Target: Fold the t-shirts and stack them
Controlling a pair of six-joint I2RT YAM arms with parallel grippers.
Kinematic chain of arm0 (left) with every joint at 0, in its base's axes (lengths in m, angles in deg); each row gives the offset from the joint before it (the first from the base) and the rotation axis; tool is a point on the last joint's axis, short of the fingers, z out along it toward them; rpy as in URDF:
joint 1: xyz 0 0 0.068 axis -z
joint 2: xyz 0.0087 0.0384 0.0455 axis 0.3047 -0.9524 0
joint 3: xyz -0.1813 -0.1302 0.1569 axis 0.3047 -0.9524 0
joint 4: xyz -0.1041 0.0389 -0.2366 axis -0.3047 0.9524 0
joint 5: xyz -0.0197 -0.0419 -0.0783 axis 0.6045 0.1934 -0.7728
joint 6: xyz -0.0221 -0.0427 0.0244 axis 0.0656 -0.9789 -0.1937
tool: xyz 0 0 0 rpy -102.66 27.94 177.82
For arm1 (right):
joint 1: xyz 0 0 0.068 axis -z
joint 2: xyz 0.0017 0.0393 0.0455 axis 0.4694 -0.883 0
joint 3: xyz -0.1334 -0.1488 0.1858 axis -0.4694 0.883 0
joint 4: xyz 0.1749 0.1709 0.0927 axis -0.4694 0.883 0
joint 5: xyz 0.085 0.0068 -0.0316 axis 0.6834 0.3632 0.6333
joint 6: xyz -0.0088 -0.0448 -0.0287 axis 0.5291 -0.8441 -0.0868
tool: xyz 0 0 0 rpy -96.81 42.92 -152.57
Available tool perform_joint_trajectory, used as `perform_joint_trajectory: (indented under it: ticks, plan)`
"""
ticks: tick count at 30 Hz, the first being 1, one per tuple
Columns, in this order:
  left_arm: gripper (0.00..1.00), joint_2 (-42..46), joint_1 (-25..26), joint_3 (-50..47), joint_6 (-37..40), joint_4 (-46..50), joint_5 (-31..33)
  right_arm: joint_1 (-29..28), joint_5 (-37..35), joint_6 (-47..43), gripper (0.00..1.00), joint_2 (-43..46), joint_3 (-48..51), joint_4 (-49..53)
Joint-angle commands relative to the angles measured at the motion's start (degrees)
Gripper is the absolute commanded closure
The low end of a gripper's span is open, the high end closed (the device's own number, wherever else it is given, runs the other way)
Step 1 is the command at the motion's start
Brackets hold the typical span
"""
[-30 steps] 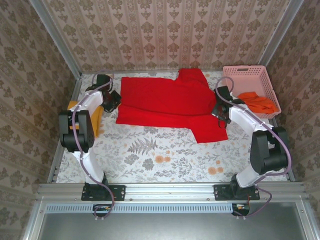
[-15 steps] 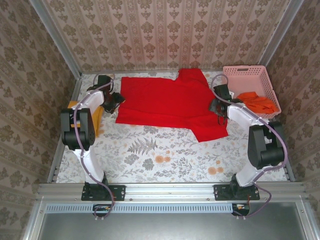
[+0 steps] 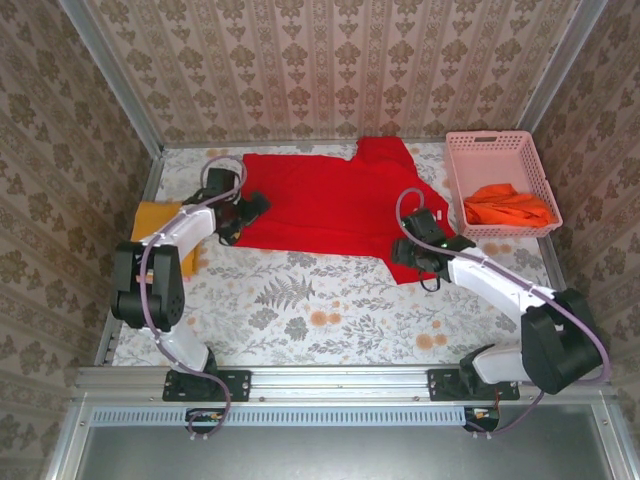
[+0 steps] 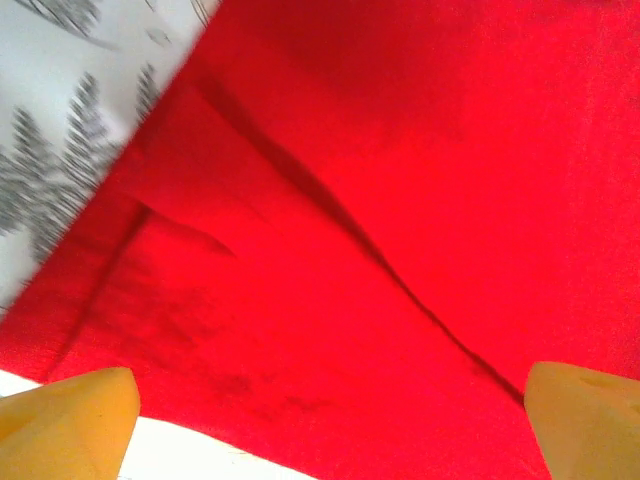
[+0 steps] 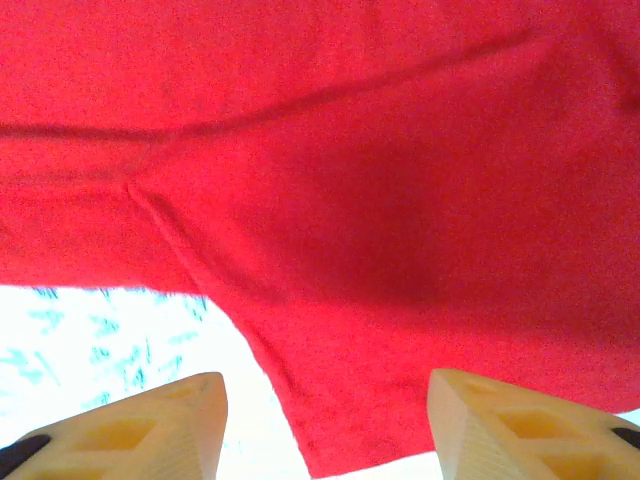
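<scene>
Mustard-yellow cloth, a short-sleeved shirt (image 3: 152, 215) that looks folded into a compact block, sits at the left edge of the flower-printed table (image 3: 300, 310), partly behind your left arm. I take it as the start of the stack, parked clear of the working area. Just right of it, your left gripper (image 3: 255, 207) hangs over the left border of the bright red soft-cloth t-shirt (image 3: 330, 200). Its yellow fingers (image 4: 70, 420) are spread wide with nothing pinched between them, and its wrist view shows creased red cloth lying beneath, with a slip of tabletop past the hem. The red shirt is spread across the far middle of the table, one flap reaching toward the far edge and a corner trailing toward the near right. Over that trailing corner you have your right gripper (image 3: 405, 250), jaws apart and empty, with hem and bare table showing between the tips. It seems placed to take that corner. With a tool on each flank, you are set up for a two-handed fold, which looks not yet made. At the far right corner stands the pink plastic lattice basket (image 3: 500, 145), holding the crumpled orange shirt (image 3: 510, 205), kept aside until its turn.
</scene>
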Motion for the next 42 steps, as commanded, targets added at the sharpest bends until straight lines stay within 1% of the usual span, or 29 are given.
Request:
perform_joint_trajectory:
  ticks: [1, 6, 8, 11, 12, 13, 18, 22, 25, 29, 36, 38, 39, 40, 42]
  plan:
    - [0.00, -2.0, -0.2, -2.0, -2.1, -4.8, -1.1, -1.1, 3.3, 4.2, 0.47, -4.1, 1.5, 1.5]
    - [0.00, -5.4, -0.2, -1.8, -2.7, -5.4, -1.6, -1.2, 2.8, 4.8, 0.56, -9.6, 1.3, 1.6]
    - [0.00, -5.7, -0.3, -2.3, -3.1, -5.6, -1.4, -1.1, 2.4, 4.8, 0.66, -11.5, 1.1, 1.3]
    - [0.00, -5.8, -0.5, -3.3, -3.3, -5.6, -1.0, -1.0, 1.8, 4.3, 0.84, -13.5, -0.3, 1.4]
    - [0.00, -5.9, -0.7, -3.7, -3.2, -5.6, -1.1, -1.0, 1.5, 3.8, 0.90, -13.8, -0.9, 1.6]
    - [0.00, -5.8, -0.9, -4.0, -3.1, -5.6, -1.1, -0.9, 1.1, 3.4, 1.00, -14.0, -1.9, 2.4]
    - [0.00, -4.3, -1.9, -6.3, -2.7, -5.7, -1.0, -0.9, -4.3, -0.4, 1.00, -11.4, -7.9, 6.5]
    - [0.00, -2.8, -2.2, -7.2, -2.3, -5.8, -1.1, -0.8, -8.8, -7.7, 1.00, -12.3, -15.8, 10.5]
    - [0.00, -2.2, -2.2, -6.9, -2.1, -5.6, -1.6, -0.8, -12.4, -14.0, 1.00, -16.2, -22.4, 11.7]
    - [0.00, -1.4, -1.9, -6.5, -1.7, -5.2, -2.3, 0.1, -15.0, -21.2, 1.00, -23.4, -31.9, 12.5]
    - [0.00, 0.8, -1.6, -6.8, -1.1, -4.4, -2.2, 1.2, -16.1, -31.2, 0.99, -34.8, -44.2, 10.2]
    - [0.00, 1.1, -1.6, -6.8, -0.9, -4.1, -2.2, 1.5, -15.8, -32.9, 0.97, -37.1, -46.6, 9.5]
    - [0.00, 1.3, -1.6, -6.9, -0.9, -4.1, -2.2, 1.7, -15.5, -33.3, 0.94, -38.0, -47.3, 8.7]
    - [0.00, 1.5, -1.5, -7.0, -0.9, -4.1, -2.3, 1.8, -14.8, -33.5, 0.88, -38.6, -47.7, 8.3]
    - [0.00, 1.8, -1.2, -6.8, -0.7, -4.0, -2.2, 2.3, -12.4, -32.9, 0.82, -38.7, -47.5, 5.1]
